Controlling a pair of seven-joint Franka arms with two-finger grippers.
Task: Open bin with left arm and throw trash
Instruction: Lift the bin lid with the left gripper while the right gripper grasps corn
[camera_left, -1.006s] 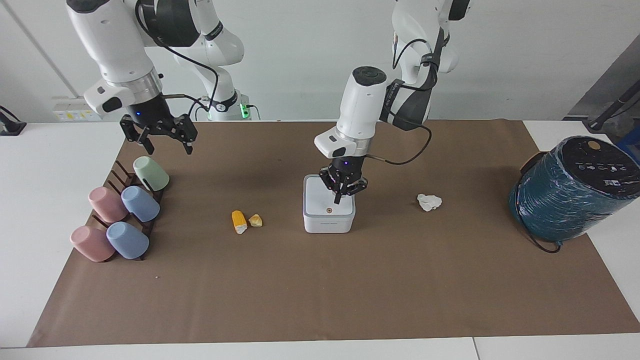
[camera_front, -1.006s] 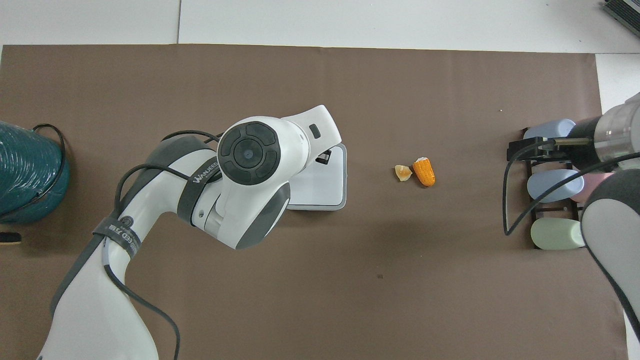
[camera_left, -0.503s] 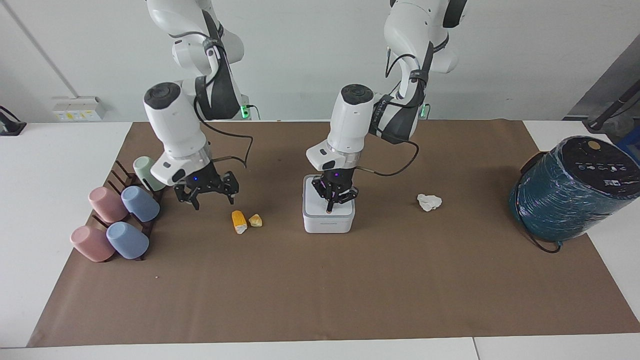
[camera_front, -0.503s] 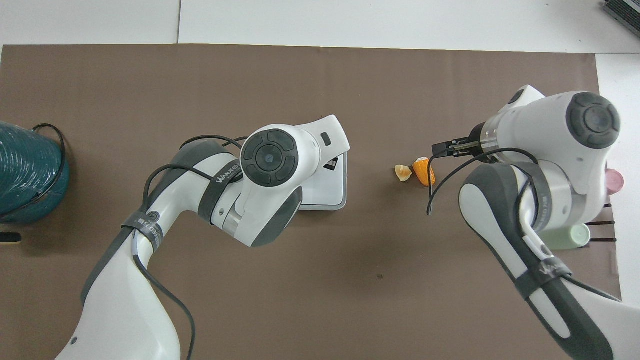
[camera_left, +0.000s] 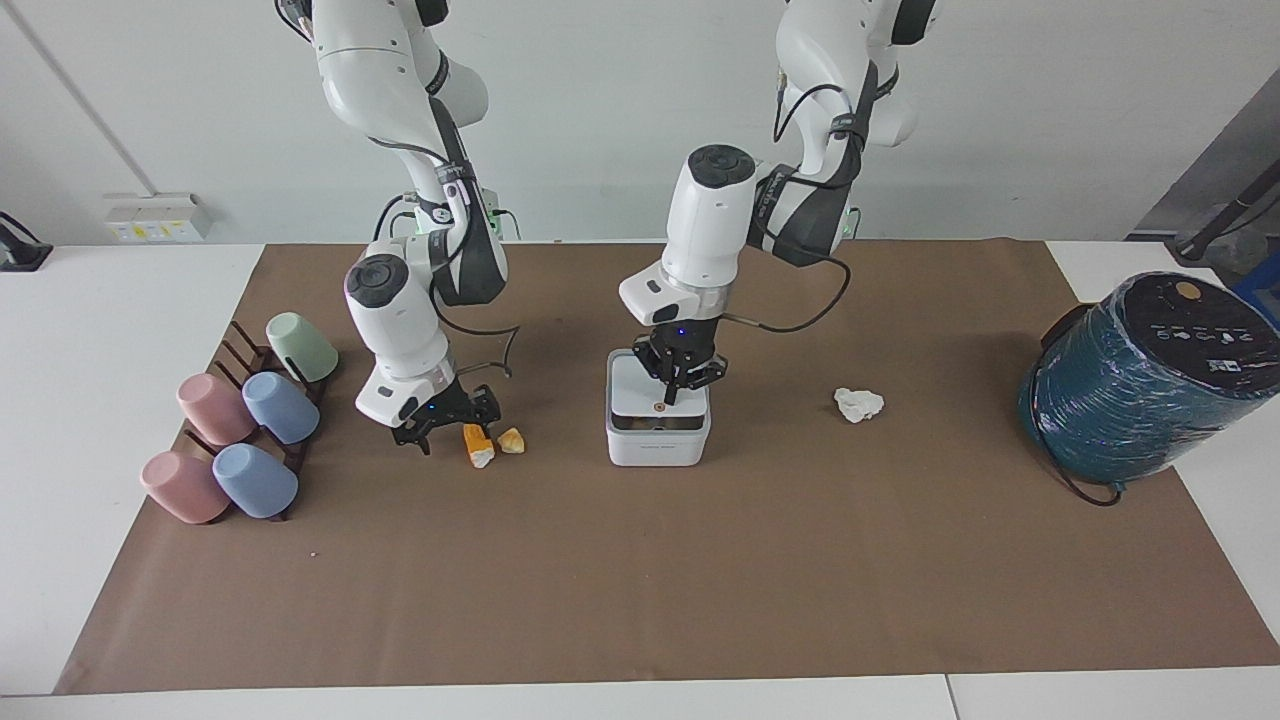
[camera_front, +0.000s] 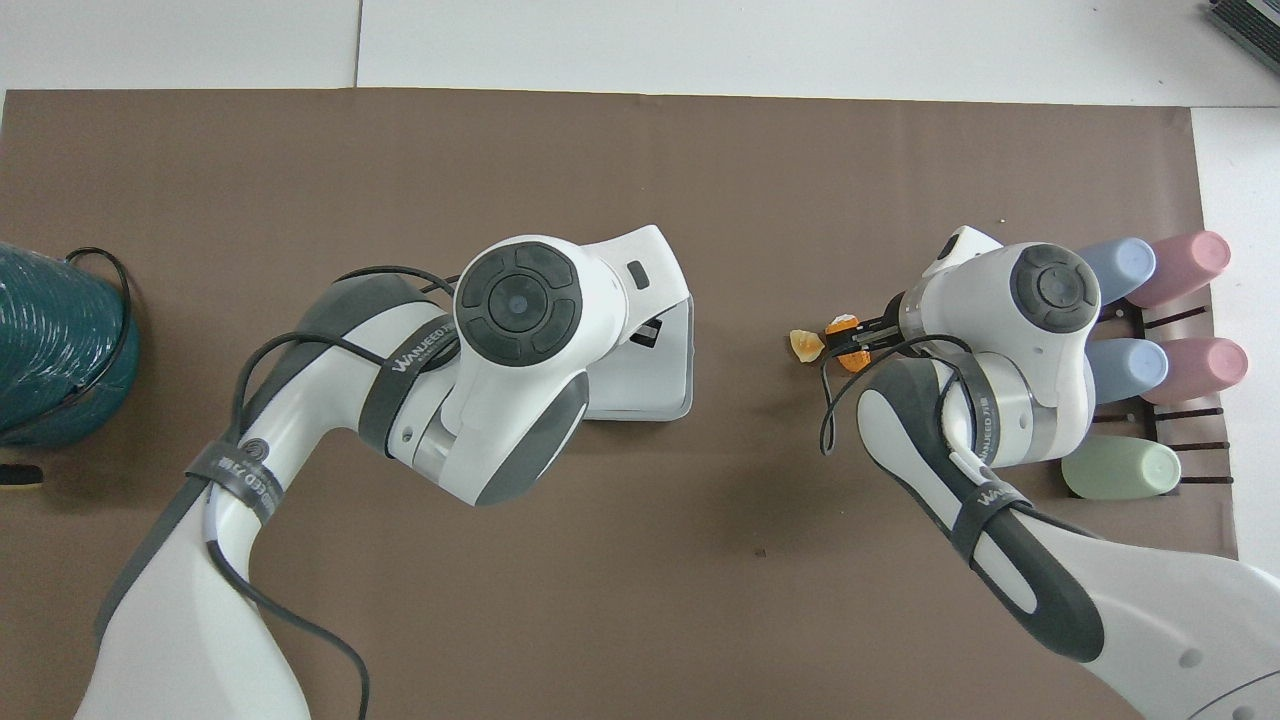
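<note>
we judge the task barely begun: the bin (camera_left: 657, 423) at the frame's centre has its lid just lifting, the left gripper (camera_left: 681, 380) right above it, and we cannot tell how its fingers stand. the right gripper (camera_left: 446, 420), left of centre, has spread fingers low around the orange-yellow piece (camera_left: 477, 443), nothing lifted yet. the yellowish lump (camera_left: 511, 440) lies just beside, the paper wad (camera_left: 859, 403) right of the bin. in the overhead view the left arm (camera_front: 500, 350) hides the wad and most of the bin; the facing view shows both.

Left hand (camera_left: 681, 383) lowered, fingers unclear; right hand (camera_left: 447, 420) low, spread.
</note>
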